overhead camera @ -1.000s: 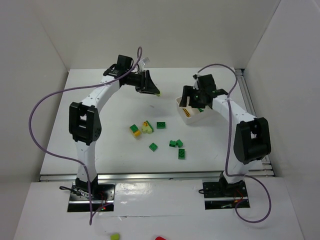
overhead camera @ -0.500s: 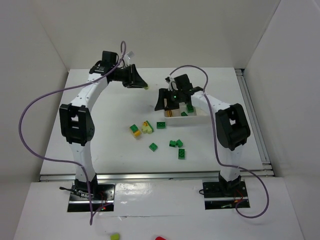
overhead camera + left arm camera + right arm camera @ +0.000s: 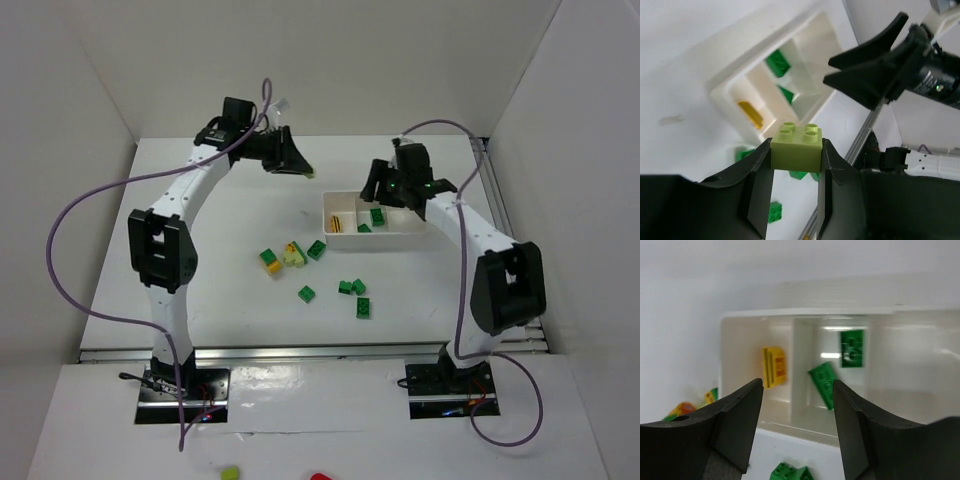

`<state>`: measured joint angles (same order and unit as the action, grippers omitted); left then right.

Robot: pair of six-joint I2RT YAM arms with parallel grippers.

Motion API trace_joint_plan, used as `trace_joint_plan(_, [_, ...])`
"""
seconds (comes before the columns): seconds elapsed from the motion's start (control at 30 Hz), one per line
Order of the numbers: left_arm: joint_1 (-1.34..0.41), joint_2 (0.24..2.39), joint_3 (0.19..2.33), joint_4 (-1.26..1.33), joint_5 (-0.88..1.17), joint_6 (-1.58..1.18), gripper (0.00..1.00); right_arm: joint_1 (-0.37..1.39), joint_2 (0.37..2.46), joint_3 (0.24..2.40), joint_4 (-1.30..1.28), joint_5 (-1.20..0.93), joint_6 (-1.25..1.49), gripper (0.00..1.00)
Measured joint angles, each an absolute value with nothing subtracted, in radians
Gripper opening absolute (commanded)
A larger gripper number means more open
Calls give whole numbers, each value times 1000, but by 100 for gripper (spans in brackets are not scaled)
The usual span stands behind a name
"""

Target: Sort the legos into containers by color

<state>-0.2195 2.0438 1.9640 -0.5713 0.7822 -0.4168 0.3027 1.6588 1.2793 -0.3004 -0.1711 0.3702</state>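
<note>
My left gripper point(image 3: 306, 171) is shut on a pale yellow-green lego point(image 3: 796, 145) and holds it in the air left of the white divided tray point(image 3: 400, 237). The tray holds an orange-yellow lego point(image 3: 337, 222) in its left compartment and two dark green legos point(image 3: 377, 215) further right. My right gripper point(image 3: 375, 190) hovers open and empty over the tray's back edge. In the right wrist view the open gripper point(image 3: 797, 385) frames the yellow lego point(image 3: 774, 367) and a green lego point(image 3: 824, 384). Several loose legos point(image 3: 306, 293), mostly green, lie on the table in front.
A green-and-yellow lego point(image 3: 270, 261) and a pale yellow and orange lego point(image 3: 292, 254) lie left of the green ones point(image 3: 350, 287). White walls enclose the table. A metal rail point(image 3: 500, 200) runs along its right edge.
The tray has shifted left and now lies square to the table. My right gripper swung left and came back. My left gripper swung left and returned right, still holding the pale lego.
</note>
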Motion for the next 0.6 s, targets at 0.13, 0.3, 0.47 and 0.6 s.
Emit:
trace_joint_plan(0.13, [-334, 2093, 2056, -566, 781, -419, 0, 234, 1537, 1209, -328, 56, 451, 70])
trace_joint_plan(0.3, [-434, 2186, 2143, -552, 803, -439, 0, 183, 1438, 1148, -390, 256, 550, 76])
trace_joint_plan(0.47, [-495, 2320, 2247, -445, 820, -529, 0, 102, 1356, 1121, -462, 362, 626, 79])
trace_joint_plan(0.6, [-544, 2429, 2335, -352, 827, -591, 0, 75, 1281, 1112, -487, 397, 635, 80])
